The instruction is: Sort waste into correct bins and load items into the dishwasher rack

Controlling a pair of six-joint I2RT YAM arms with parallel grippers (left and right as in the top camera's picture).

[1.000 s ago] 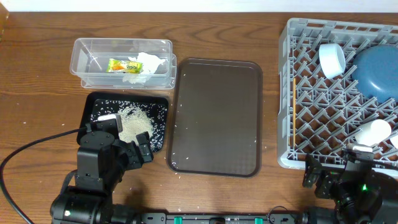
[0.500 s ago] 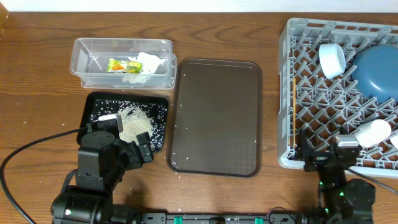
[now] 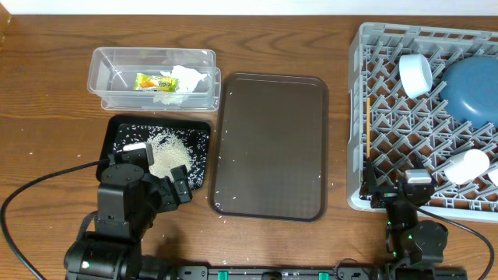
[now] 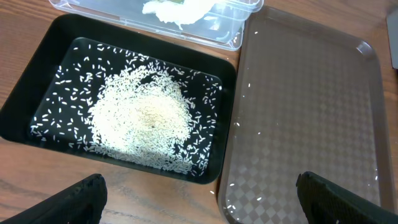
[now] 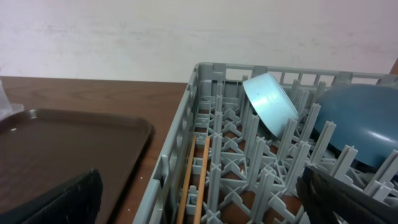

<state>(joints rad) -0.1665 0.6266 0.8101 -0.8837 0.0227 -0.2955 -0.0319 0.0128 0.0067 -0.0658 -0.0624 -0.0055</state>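
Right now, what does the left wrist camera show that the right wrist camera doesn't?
Only the left wrist shows the black tray holding loose rice, and the edge of the clear tub with a white tissue in it. Only the right wrist shows the grey dishwasher rack, with a pale-blue bowl, a blue plate and wooden chopsticks inside. Both show the brown serving tray and the wooden table.
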